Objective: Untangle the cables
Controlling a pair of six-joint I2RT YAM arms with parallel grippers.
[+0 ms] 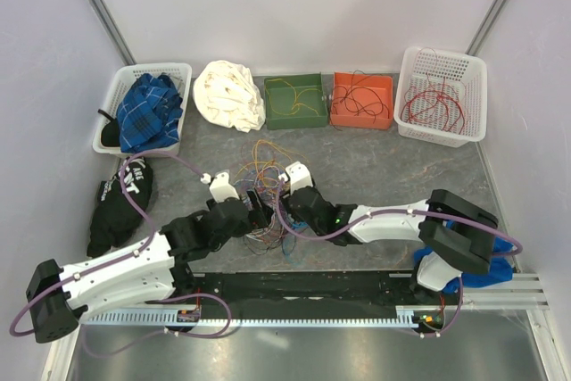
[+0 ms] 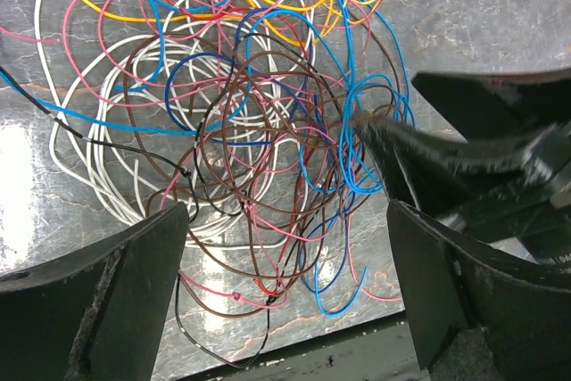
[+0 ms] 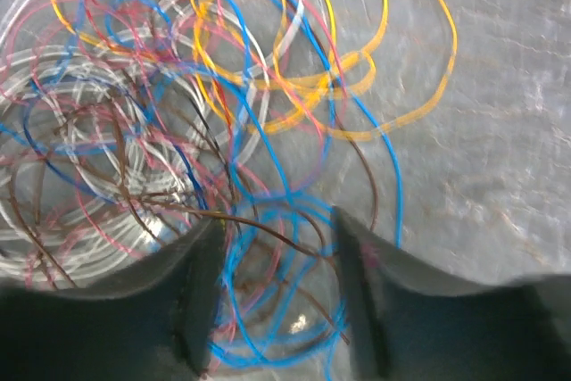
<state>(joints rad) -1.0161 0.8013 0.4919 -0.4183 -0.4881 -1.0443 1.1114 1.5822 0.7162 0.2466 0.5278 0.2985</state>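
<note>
The cables [image 1: 268, 162] lie in one tangled heap on the grey table between my two arms. In the left wrist view the cables [image 2: 259, 113] are brown, blue, pink, white, yellow and black loops. My left gripper [image 2: 285, 220] hangs over their near edge, wide open and holding nothing, at the heap's left side in the top view [image 1: 257, 205]. My right gripper [image 3: 277, 229] is open, its fingers astride blurred blue and brown loops of the cables [image 3: 223, 86]. It reaches in from the right [image 1: 282, 199]. One of its fingers [image 2: 419, 149] pokes into the brown loops.
Along the back stand a white basket [image 1: 111, 104] with blue checked cloth, a white cloth bundle [image 1: 229, 94], a green box [image 1: 294, 118], an orange box [image 1: 361, 120] and a white basket [image 1: 442, 136] holding red wires. A black garment [image 1: 120, 202] lies left. A black rail [image 1: 303, 287] runs along the near edge.
</note>
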